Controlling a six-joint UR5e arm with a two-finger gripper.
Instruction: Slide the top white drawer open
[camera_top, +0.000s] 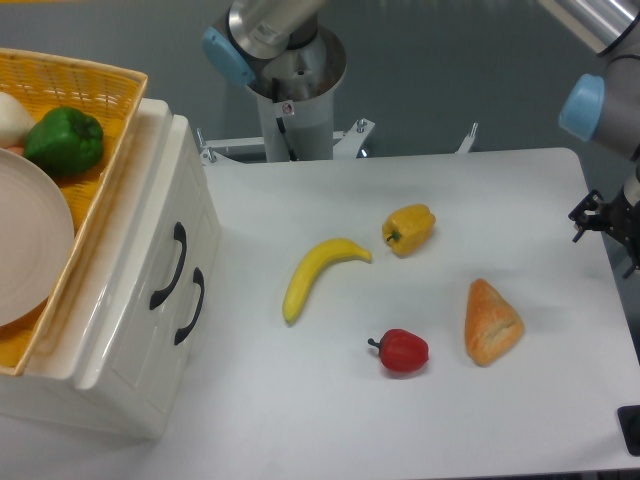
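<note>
The top white drawer (158, 262) was seen closed, far left of the end effector (612, 222), whose finger state could not be told.

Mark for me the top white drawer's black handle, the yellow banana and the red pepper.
Curved black handle of the top white drawer (168, 266): fixed camera, mid-grip.
Yellow banana (312, 274): fixed camera, middle of its curve.
Red pepper (404, 351): fixed camera, body centre.

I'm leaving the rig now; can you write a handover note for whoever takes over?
Gripper: mostly out of frame at the right edge; whether the jaws are open can't be told, and it holds nothing visible.
Top drawer: closed, flush with the lower drawer, handle untouched. A basket sits on the cabinet.
Done: nothing yet.
Left: reach the upper handle, grip it, pull the drawer out.
</note>
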